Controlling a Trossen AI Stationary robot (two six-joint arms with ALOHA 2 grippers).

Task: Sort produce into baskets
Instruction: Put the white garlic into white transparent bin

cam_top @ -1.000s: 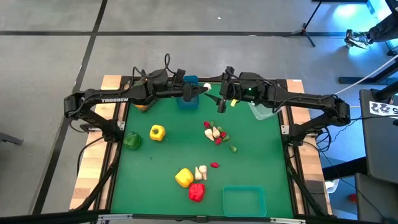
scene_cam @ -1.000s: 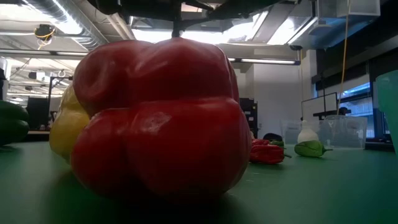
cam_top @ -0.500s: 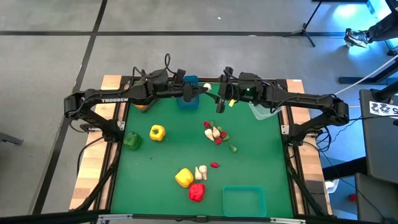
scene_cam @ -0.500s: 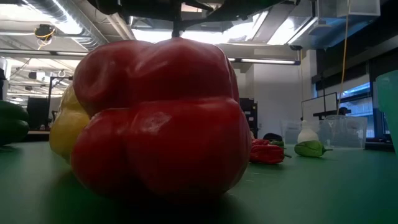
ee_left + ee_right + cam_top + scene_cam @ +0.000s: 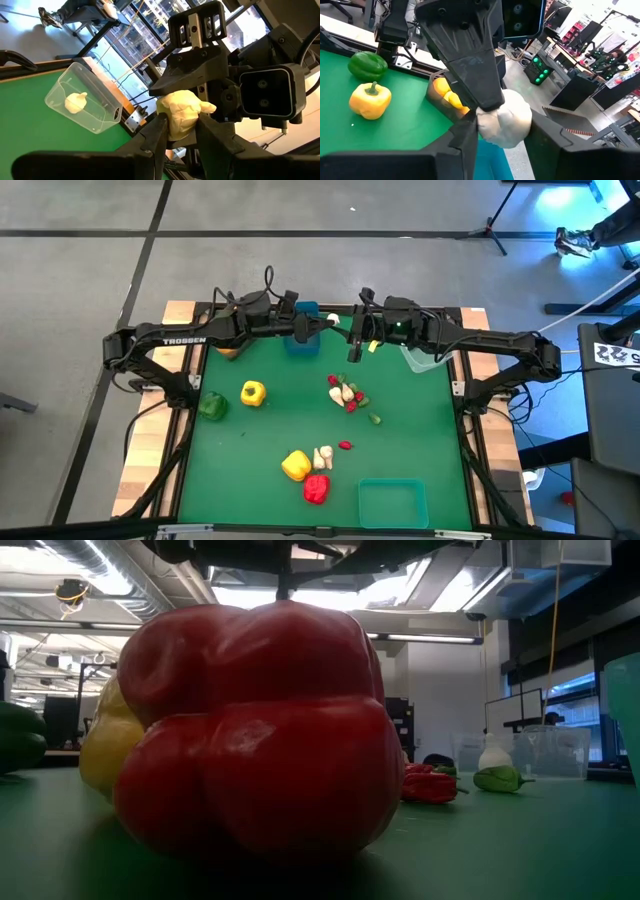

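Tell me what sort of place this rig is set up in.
Probably a robotics lab or workshop: exposed ceiling ducts and strip lights overhead, a desk monitor behind the green table, and a tripod on the bare grey floor beside it.

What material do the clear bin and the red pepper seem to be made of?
Clear bin: probably thin glossy plastic; a white piece inside shows through its walls. Red pepper: likely moulded plastic or rubber, smooth, with a soft sheen and one pale scuffed patch.
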